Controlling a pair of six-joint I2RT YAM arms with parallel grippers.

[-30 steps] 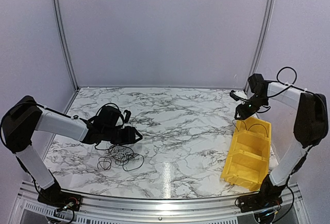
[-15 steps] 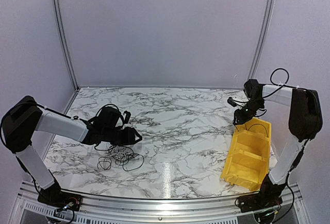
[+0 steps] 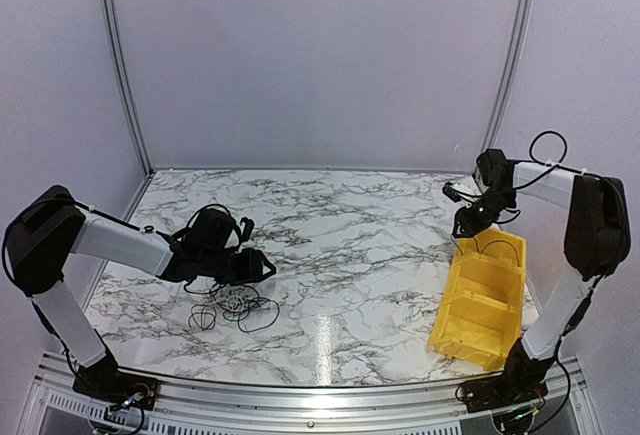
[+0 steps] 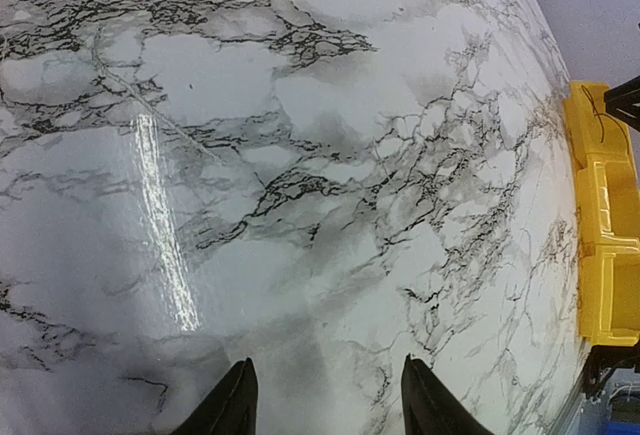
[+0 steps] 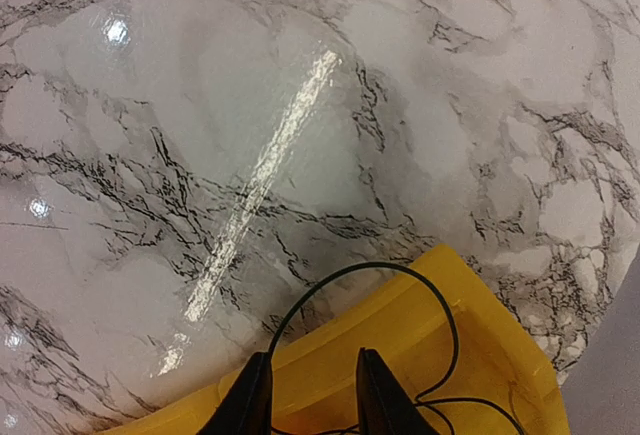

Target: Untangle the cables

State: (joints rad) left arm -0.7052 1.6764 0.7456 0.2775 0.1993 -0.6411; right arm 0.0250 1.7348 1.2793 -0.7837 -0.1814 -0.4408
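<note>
Top view, change: the right arm (image 3: 598, 225) has dipped slightly since a second ago. The left arm (image 3: 110, 240) and the cables (image 3: 232, 302) lie as before.
Top view, left arm: it stretches low across the table (image 3: 350, 245) toward 3 o'clock, with the left gripper (image 3: 260, 265) just past the 12 o'clock edge of the cables.
Top view, cables: a loose heap of thin loops at the table's 8 o'clock, with nothing touching it.
Top view, right arm: the elbow is high and the forearm reaches toward 9 o'clock. The right gripper (image 3: 463, 223) points down over the 12 o'clock end of the yellow bin (image 3: 450, 330), where a black wire (image 3: 495, 245) loops.
Left wrist view: the fingers (image 4: 235, 405) are half spread with nothing between them, and bare marble lies below. The bin sits at 3 o'clock.
Right wrist view: the fingers (image 5: 250, 395) stand partly apart, yellow and a dark wire show in the gap, and nothing is pinched at the tips. The wire arches up from beside the 9 o'clock fingertip and back into the bin.
</note>
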